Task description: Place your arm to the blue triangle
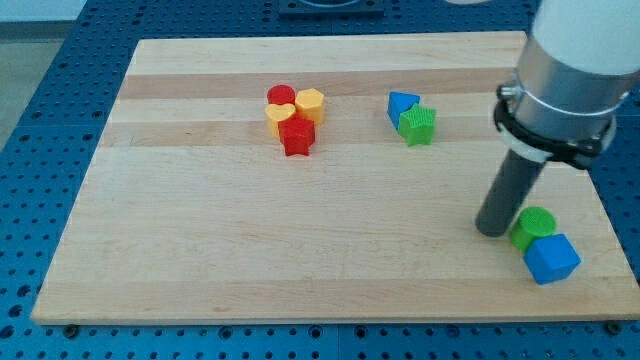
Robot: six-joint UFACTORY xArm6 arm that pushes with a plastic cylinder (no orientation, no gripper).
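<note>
I am looking at the wooden table (300,240), which is filling most of the view. My arm (565,70) is coming down from the top right corner, a wide grey and white body that is narrowing to the dark rod. My tip (491,231) is resting near the table's right edge, close to the bottom right corner, just beside the green cylinder (533,226), maybe touching it; the blue cube (551,258) is lying next to that one. There is no gripper on this rig, only the rod, so nothing is being opened, closed or held.

The blue triangle (401,105) is sitting in the upper part of the table, right of the middle, touching the green star (419,124) on its lower right side. It is well apart from my tip. I am judging it as a light, stiff plastic piece that is sliding easily on the smooth wood, so I should approach slowly toward its free left or top side, otherwise I am pushing the star too.

Near the top edge, left of the middle, a small cluster is sitting: red cylinder (281,96), yellow hexagon (310,102), another yellow block (277,119), red star (297,137).
</note>
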